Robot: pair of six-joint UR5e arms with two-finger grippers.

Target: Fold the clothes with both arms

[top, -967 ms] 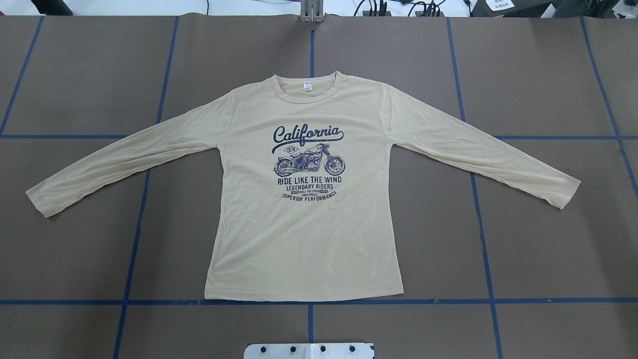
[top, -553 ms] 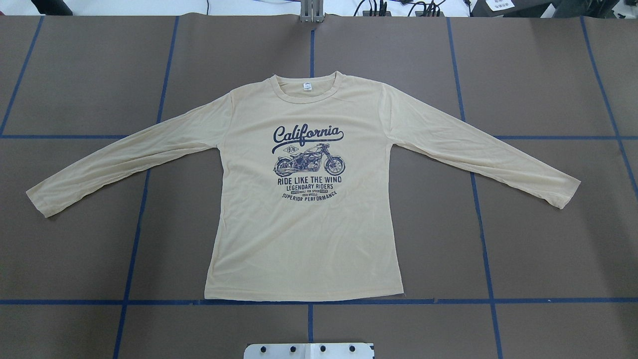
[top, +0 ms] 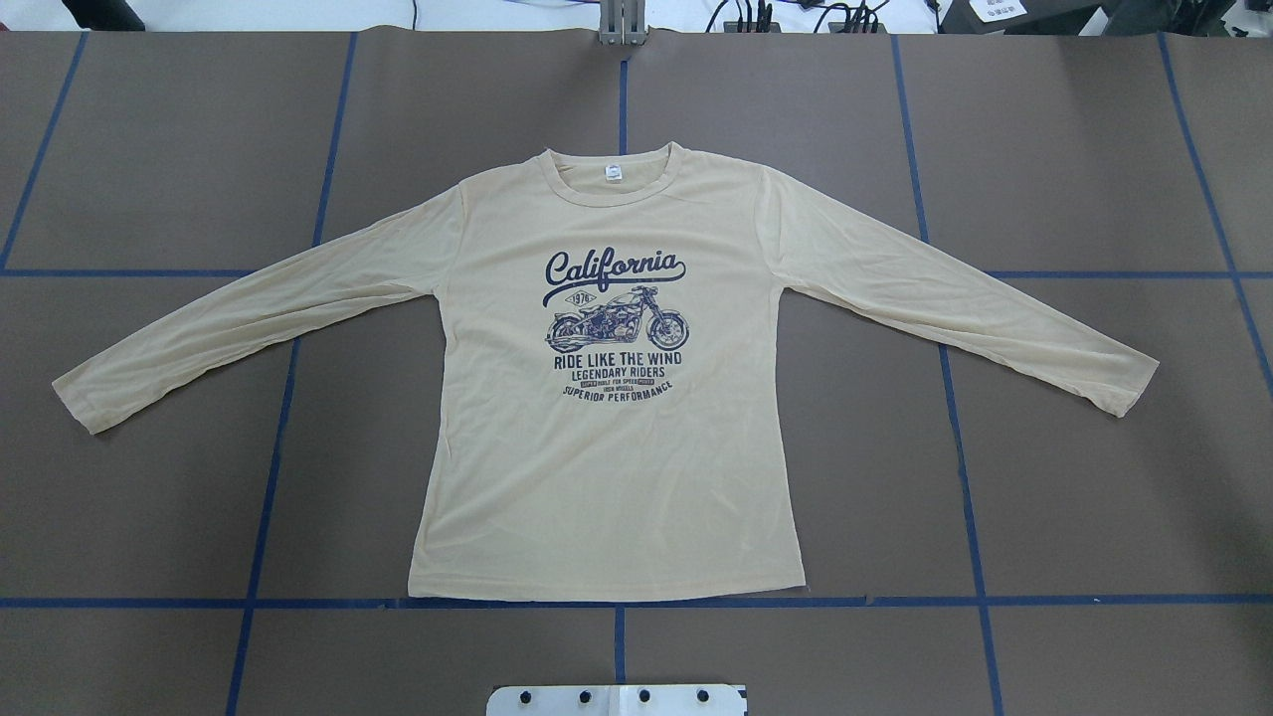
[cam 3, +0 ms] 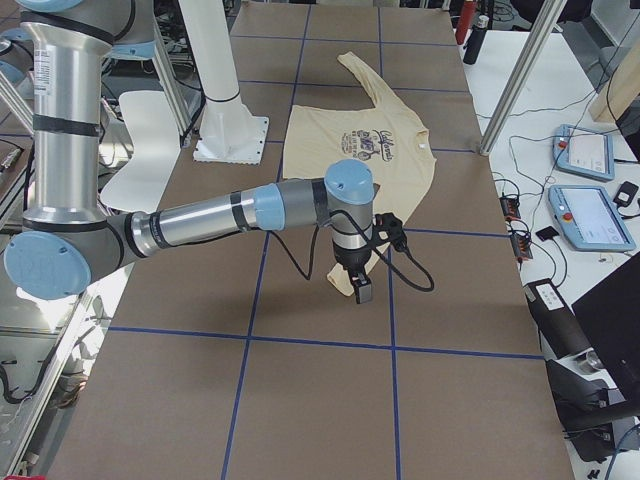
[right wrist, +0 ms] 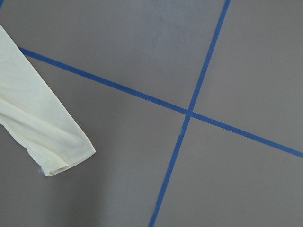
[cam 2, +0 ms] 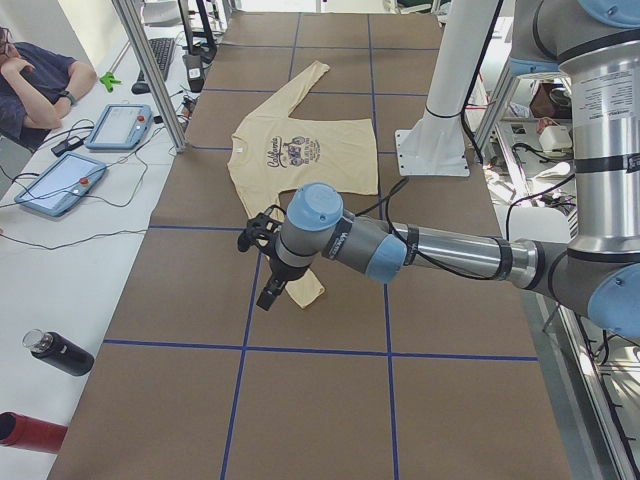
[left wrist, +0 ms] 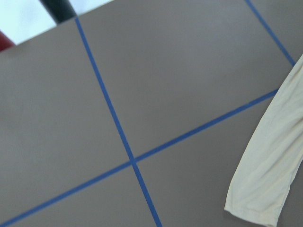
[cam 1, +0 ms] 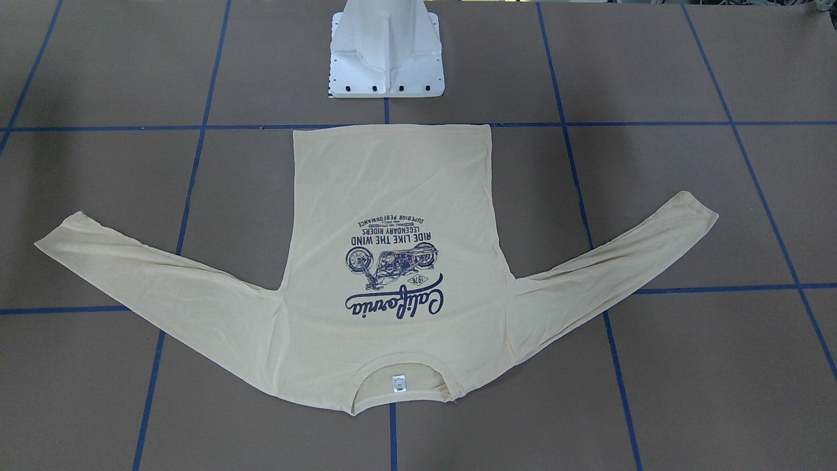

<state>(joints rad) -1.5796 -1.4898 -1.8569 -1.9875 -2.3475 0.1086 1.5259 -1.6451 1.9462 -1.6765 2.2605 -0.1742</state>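
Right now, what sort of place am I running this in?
Most likely a robotics lab workcell: a brown table gridded with blue tape, touchscreen teach pendants on the side bench, and the jointed left arm reaching over beside a spread shirt.

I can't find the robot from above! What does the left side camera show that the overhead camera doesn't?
Only the left side camera shows the left arm, the left gripper by the shirt's nearest cuff, a person and two tablets. Only the overhead camera shows the readable print and the white neck label. Both show the shirt spread flat on the brown table with blue tape lines.
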